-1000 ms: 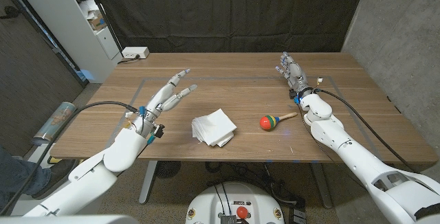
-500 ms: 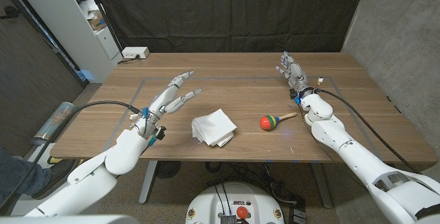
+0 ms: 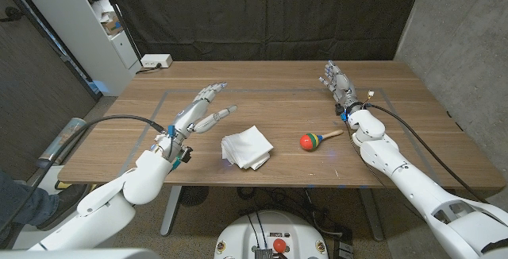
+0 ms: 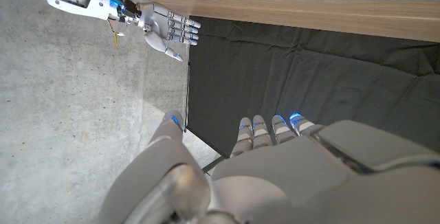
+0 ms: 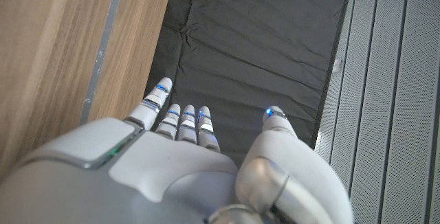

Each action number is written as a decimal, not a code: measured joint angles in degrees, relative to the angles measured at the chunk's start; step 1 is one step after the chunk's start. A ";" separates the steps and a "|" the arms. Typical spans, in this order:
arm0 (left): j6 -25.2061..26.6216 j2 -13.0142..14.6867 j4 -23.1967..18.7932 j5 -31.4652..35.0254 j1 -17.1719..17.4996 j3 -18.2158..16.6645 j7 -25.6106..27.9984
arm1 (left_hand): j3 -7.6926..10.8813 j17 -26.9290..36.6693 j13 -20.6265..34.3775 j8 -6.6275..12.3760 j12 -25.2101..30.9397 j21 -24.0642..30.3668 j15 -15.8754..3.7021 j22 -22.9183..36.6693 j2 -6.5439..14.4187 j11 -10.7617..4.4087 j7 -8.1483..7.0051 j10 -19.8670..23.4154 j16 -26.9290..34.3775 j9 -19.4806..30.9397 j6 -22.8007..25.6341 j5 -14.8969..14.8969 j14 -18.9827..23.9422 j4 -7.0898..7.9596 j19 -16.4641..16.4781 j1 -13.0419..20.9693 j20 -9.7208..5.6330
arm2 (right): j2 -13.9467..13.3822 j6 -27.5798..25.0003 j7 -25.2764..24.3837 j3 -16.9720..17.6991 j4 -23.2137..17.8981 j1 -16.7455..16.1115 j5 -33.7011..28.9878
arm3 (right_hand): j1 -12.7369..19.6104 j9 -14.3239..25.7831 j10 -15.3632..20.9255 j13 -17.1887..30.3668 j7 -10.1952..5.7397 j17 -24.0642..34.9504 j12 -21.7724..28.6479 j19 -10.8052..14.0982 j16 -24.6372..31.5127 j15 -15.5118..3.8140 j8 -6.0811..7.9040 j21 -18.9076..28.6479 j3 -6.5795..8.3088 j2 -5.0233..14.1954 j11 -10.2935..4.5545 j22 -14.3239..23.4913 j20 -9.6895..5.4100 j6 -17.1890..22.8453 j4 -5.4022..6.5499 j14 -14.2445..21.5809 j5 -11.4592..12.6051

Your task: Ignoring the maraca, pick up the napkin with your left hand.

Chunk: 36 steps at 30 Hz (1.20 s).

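Over the last second the left hand (image 3: 202, 110) has drifted rightward and a little nearer the napkin (image 3: 246, 148), fingers spread wide and holding nothing, so the reach is underway but contact is not made. Folded white, the napkin lies mid-table. Just beyond it sits the maraca (image 3: 314, 140), untouched. Farther right, the right hand (image 3: 336, 83) waits with fingers extended, empty.

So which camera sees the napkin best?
The head view. The napkin lies whole on the table there, between the left hand and the maraca. The wrist views look past the hands at the table edge, a dark curtain and wall instead.
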 measured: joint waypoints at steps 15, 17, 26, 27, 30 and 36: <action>3.39 1.24 -2.30 4.28 0.29 0.43 -0.34 | 0.24 0.00 0.00 0.00 -0.22 0.00 0.23 0.00 -0.02 0.21 -0.62 -0.82 0.00 0.00 -0.63 0.00 -0.23 -1.18 -0.11 2.13 0.71 | 0.21 0.52 0.26 0.17 0.56 -0.17 0.37 | 0.00 0.00 0.00 0.00 0.00 -0.01 0.00 0.00 0.00 0.00 0.00 0.00 0.01 0.00 0.00 0.00 0.00 0.00 -0.34 0.00 0.00; 3.58 1.28 -2.39 4.59 0.30 0.46 -0.34 | 0.33 0.00 0.00 0.00 -0.22 0.00 0.23 0.00 0.22 0.21 -0.62 -0.82 0.00 0.00 -0.63 0.00 -0.23 -1.27 -0.11 2.34 0.71 | 0.25 0.54 0.29 0.17 0.69 -0.17 0.38 | 0.00 0.00 0.00 0.00 0.00 -0.01 0.00 0.00 0.00 0.00 0.00 0.00 0.01 0.00 0.00 0.00 0.00 0.00 -0.34 0.00 0.00; 6.19 1.87 -3.99 8.04 0.68 0.95 0.00 | 0.74 0.00 0.00 0.00 -0.22 0.00 -0.07 0.00 0.08 0.01 -0.61 -1.26 0.00 0.00 -1.06 0.00 -0.52 -2.16 0.13 3.83 1.55 | 0.41 0.70 0.48 0.20 1.18 0.08 0.48 | 0.00 0.00 0.00 0.00 0.00 -0.01 0.00 0.00 0.00 0.00 0.00 0.00 0.01 0.00 0.00 0.00 0.00 0.00 -0.33 0.00 0.00; 6.19 1.87 -3.99 8.04 0.68 0.95 0.00 | 0.95 0.00 0.00 0.00 -0.22 0.00 -0.07 -0.04 0.07 0.12 -0.61 -1.38 0.00 0.00 -1.06 0.00 -0.52 -2.37 0.08 4.34 1.59 | 0.43 0.72 0.52 0.20 1.26 0.16 0.49 | 0.00 0.00 0.00 0.00 0.00 -0.01 0.00 0.00 0.00 0.00 0.00 0.00 0.01 0.00 0.00 0.00 0.00 0.00 -0.33 0.00 0.00; 7.56 2.01 -4.66 9.71 0.87 1.24 0.34 | 0.99 0.00 0.00 0.00 -0.22 0.00 -0.07 -0.13 0.14 0.14 -0.62 -1.39 0.00 0.00 -1.07 0.00 -0.52 -2.88 -0.01 5.29 2.06 | 0.49 0.73 0.75 0.20 1.53 0.39 0.50 | 0.00 0.00 0.00 0.00 0.00 -0.01 0.00 0.00 0.00 0.00 0.00 0.00 0.01 0.00 0.00 0.00 0.00 0.00 -0.33 0.00 0.00; 9.58 2.16 -5.45 12.03 0.97 1.91 0.69 | 1.24 0.00 0.00 0.52 -0.22 0.22 0.42 -0.03 -0.23 0.39 -0.71 -1.14 0.00 0.26 -1.16 0.48 -0.02 -3.51 0.68 7.32 3.17 | 0.67 0.76 1.10 0.08 2.12 0.88 0.54 | 0.00 0.00 0.00 0.00 0.00 -0.01 0.00 0.00 0.00 0.00 0.00 0.00 0.01 0.00 0.00 0.00 0.00 0.00 -0.33 0.00 0.00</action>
